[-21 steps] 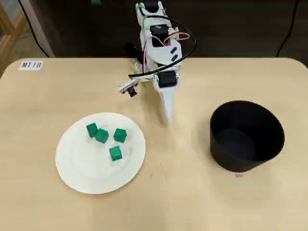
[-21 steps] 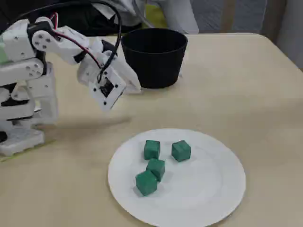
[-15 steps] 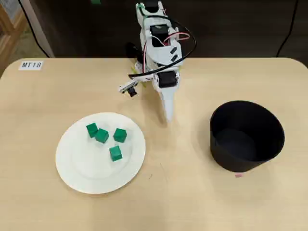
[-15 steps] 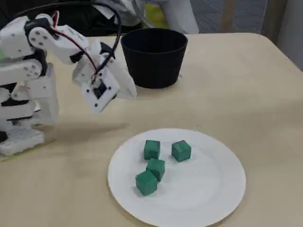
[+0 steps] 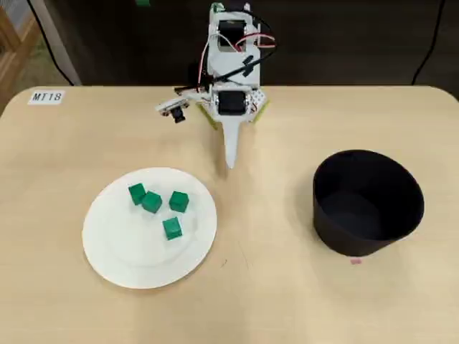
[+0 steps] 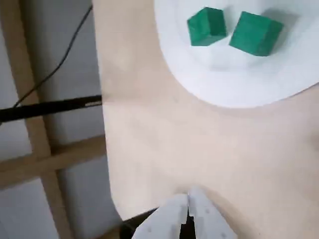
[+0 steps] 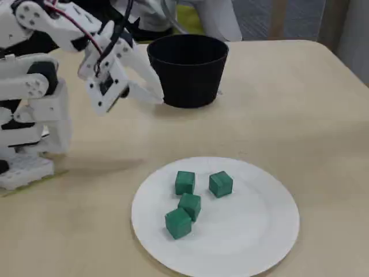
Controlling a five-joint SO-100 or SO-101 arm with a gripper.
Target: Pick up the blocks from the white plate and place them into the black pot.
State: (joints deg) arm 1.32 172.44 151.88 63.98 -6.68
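Note:
Several small green blocks (image 5: 172,228) lie close together on the white plate (image 5: 118,251) at the table's left in the overhead view. The black pot (image 5: 412,215) stands empty at the right. My gripper (image 5: 229,163) hangs shut and empty above bare table between them, nearer the arm's base. In the fixed view the gripper (image 7: 158,99) is raised in front of the pot (image 7: 187,81), well above and behind the plate (image 7: 259,231) and its blocks (image 7: 185,182). The wrist view has my gripper (image 6: 188,191) with its tips together, and two blocks (image 6: 207,26) on the plate (image 6: 239,74) at the top.
A paper label (image 5: 46,96) marked MT18 sits at the table's back left corner. The arm's white base (image 7: 29,167) stands at the left of the fixed view. A small pink mark (image 5: 355,261) lies beside the pot. Beyond the table edge, the wrist view catches a wooden frame (image 6: 45,164).
The arm has pulled back toward its base and lifted; the shut gripper swung left in the overhead view, away from the pot. Blocks, plate and pot have not moved.

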